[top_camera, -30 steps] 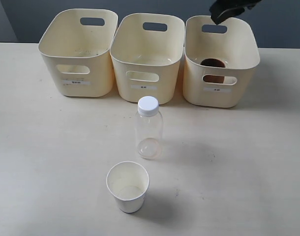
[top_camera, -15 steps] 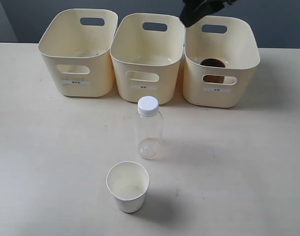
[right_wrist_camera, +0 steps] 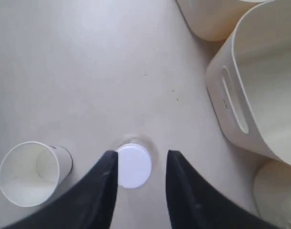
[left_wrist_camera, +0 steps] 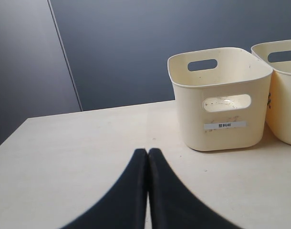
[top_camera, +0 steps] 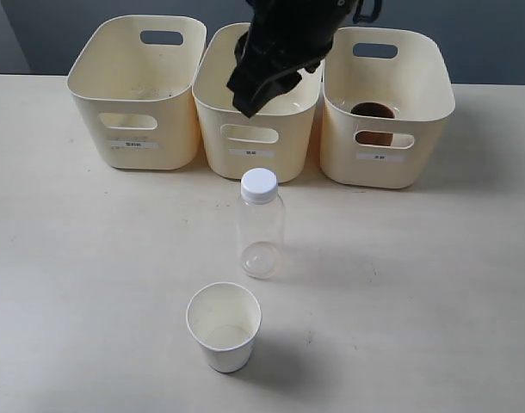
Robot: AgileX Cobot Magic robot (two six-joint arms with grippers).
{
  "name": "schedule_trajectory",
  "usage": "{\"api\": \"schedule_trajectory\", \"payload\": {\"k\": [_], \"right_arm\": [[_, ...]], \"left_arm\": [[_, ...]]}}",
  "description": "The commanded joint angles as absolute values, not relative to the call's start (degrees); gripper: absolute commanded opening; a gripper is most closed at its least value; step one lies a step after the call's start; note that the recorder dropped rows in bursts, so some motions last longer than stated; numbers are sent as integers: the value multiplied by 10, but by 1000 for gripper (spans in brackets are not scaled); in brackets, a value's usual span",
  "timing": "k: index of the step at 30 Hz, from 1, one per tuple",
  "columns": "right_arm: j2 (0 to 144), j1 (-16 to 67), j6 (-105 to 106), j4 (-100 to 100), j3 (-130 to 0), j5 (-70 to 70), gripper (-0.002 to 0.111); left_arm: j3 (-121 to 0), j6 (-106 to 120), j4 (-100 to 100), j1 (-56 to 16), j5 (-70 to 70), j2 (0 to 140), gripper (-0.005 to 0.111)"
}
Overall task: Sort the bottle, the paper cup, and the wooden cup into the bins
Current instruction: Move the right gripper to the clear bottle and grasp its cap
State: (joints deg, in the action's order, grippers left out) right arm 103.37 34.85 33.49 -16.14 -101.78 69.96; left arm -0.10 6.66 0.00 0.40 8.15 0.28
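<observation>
The wooden cup (top_camera: 373, 120) sits inside the right bin (top_camera: 428, 151), so the bottle (top_camera: 261, 231) looks like the next thing to sort. It stands upright on the table (top_camera: 435, 292), just on the near side of the middle bin (top_camera: 218, 159). The paper cup (top_camera: 224, 325) is nearer and slightly left, apart from the bottle.

The right gripper (top_camera: 248, 105) hangs over the front of the middle bin, above the bottle and a little beyond it. In the wrist view its fingers (right_wrist_camera: 103, 186) are parted and hold nothing. The white cap shows below in the gap, closer to one finger than the other.

To do this well, the gap should be centred on the bottle before the arm comes down. The descent should be straight, because a light bottle would probably tip at a brush from one finger and roll toward the paper cup. A hold on the body below the shoulder seems safer than one on the smooth cap, with a gentle squeeze since thin plastic gives.

The left gripper (left_wrist_camera: 148, 153) is pressed together on nothing, well above the table left of the left bin (left_wrist_camera: 193, 125).
</observation>
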Motion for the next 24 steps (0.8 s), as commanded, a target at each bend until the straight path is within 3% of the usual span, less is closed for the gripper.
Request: {"api": "schedule_trajectory", "payload": {"k": [1,6,12,24], "right_arm": [[1052,350,335,-153,-1014,700,34],[1072,351,332,-154,-1013,700,38],[1081,353,281,-158,-1013,700,74],[1089,367,262,-124,-990,700,74]], "left_arm": [[0,66,0,4,77,0,0],[0,66,0,4,77,0,0],[0,66,0,4,77,0,0],[0,66,0,4,77,0,0]]}}
